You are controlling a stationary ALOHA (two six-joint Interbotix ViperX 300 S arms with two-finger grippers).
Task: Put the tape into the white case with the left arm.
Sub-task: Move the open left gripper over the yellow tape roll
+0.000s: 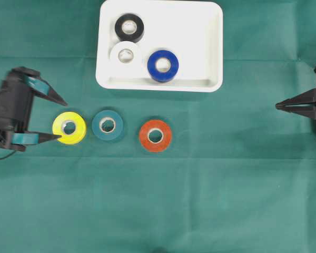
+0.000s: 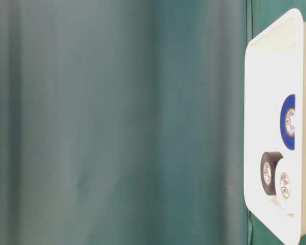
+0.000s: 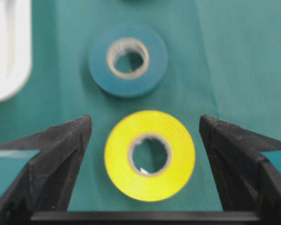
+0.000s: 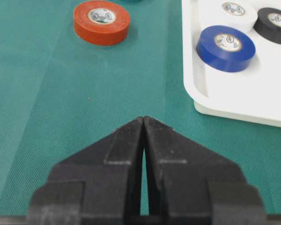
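Observation:
Three tape rolls lie in a row on the green cloth: yellow (image 1: 79,132), teal (image 1: 117,129) and orange (image 1: 167,139). My left gripper (image 1: 62,120), with teal strips on its fingers, is open at the yellow roll's left side. In the left wrist view the yellow roll (image 3: 178,173) lies flat between the wide-apart fingers of the left gripper (image 3: 145,119), touching neither, with the teal roll (image 3: 100,65) beyond it. The white case (image 1: 216,31) stands at the back and holds black (image 1: 120,31), white (image 1: 116,58) and blue (image 1: 154,71) rolls.
My right gripper (image 1: 277,106) rests shut at the far right edge, and the right wrist view shows its fingers (image 4: 144,118) pressed together over bare cloth. The orange roll (image 4: 91,28) and the case's rim (image 4: 234,101) lie ahead of it.

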